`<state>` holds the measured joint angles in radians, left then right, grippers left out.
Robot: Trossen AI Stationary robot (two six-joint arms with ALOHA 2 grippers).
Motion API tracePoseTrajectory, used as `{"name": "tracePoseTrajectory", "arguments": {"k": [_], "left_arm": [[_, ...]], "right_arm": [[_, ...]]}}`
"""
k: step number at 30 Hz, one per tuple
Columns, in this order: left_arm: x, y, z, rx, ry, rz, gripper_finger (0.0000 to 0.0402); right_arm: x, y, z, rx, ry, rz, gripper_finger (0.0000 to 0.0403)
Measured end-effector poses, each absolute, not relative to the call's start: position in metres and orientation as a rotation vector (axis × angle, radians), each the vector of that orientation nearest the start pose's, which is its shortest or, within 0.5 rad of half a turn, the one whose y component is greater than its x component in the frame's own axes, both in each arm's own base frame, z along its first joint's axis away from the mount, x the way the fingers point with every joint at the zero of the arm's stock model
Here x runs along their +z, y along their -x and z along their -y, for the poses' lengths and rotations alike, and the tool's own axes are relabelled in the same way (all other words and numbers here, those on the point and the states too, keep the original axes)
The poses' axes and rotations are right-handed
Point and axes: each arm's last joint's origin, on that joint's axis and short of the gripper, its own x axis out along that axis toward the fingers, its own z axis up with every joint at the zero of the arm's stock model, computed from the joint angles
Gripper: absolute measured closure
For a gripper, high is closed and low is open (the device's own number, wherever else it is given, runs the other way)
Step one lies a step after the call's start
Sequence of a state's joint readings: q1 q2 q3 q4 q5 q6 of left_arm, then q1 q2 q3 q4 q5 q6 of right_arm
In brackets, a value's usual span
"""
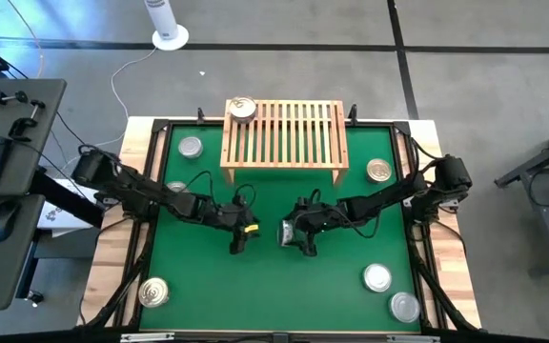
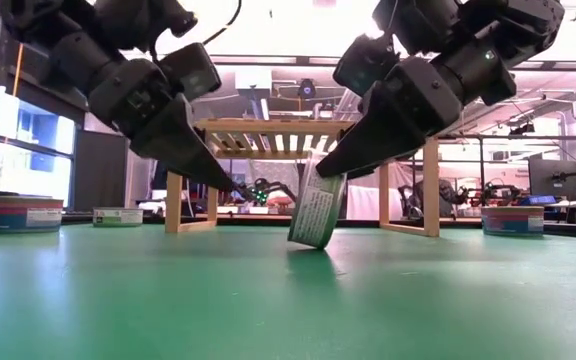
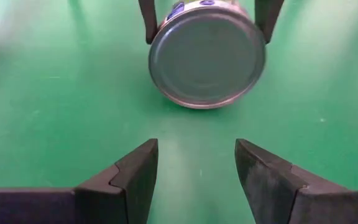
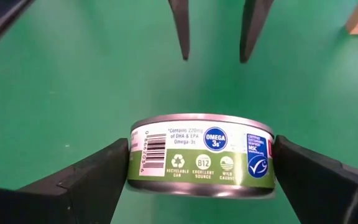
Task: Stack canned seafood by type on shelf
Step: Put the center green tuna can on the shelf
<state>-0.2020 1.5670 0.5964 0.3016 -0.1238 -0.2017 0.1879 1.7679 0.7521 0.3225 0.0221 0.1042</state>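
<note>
Canned seafood is spread over the green mat [image 1: 265, 286] on the tabletop [image 1: 112, 267]. One tin with a green label [image 2: 317, 210] is clamped by its sides between the fingers of the right end effector [image 1: 291, 235] at mid-mat, in front of the shelf [image 1: 284, 133]. In the low view this tin hangs tilted, with its lower edge at or just above the mat; contact cannot be confirmed. The right wrist view shows both fingers pressed against the tin's wall, label facing the camera.

The left end effector [image 1: 239, 238] sits just beside the held tin, on its left, fingers parted and holding nothing. The left wrist view shows the plain silver face of the held tin ahead of those fingers, apart from them.

One tin with a gold-tan top [image 1: 242, 110] stands on the shelf at its far left corner.

Remaining tins on the mat:
- silver-topped tin [image 1: 191, 147], left of the shelf;
- gold-topped tin [image 1: 379, 171], right of the shelf;
- gold-topped tin [image 1: 153, 292], near left corner;
- two silver-topped tins [image 1: 377, 278] [image 1: 404, 307], near right corner, close together but apart.

A further tin [image 1: 175, 189] is partly hidden under the left arm; its top cannot be read.
</note>
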Motion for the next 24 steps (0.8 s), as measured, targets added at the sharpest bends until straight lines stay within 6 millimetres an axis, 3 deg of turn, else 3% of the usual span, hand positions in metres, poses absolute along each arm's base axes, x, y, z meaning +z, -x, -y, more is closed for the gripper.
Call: {"name": "tracePoseTrajectory", "arguments": {"k": [8, 12, 14, 17, 24], "left_arm": [[0.119, -0.284, 0.056, -0.041, 0.118, -0.698, 0.0200], [0.115, -0.286, 0.056, -0.030, 0.111, -0.691, 0.0200], [0.116, -0.287, 0.056, -0.034, 0.086, -0.672, 0.0200], [0.117, -0.288, 0.058, -0.030, 0.037, -0.650, 0.0200], [0.120, -0.290, 0.059, -0.024, 0.010, -0.614, 0.0200]], "right_arm": [[0.129, -0.314, -0.060, 0.132, -0.042, -0.720, 0.0029], [0.123, -0.307, -0.057, 0.090, -0.021, -0.788, 0.0030], [0.132, -0.313, -0.055, 0.076, -0.055, -0.735, 0.0030], [0.118, -0.310, -0.054, 0.058, -0.069, -0.808, 0.0030], [0.119, -0.309, -0.070, 0.083, 0.190, -0.788, 0.0030]]}}
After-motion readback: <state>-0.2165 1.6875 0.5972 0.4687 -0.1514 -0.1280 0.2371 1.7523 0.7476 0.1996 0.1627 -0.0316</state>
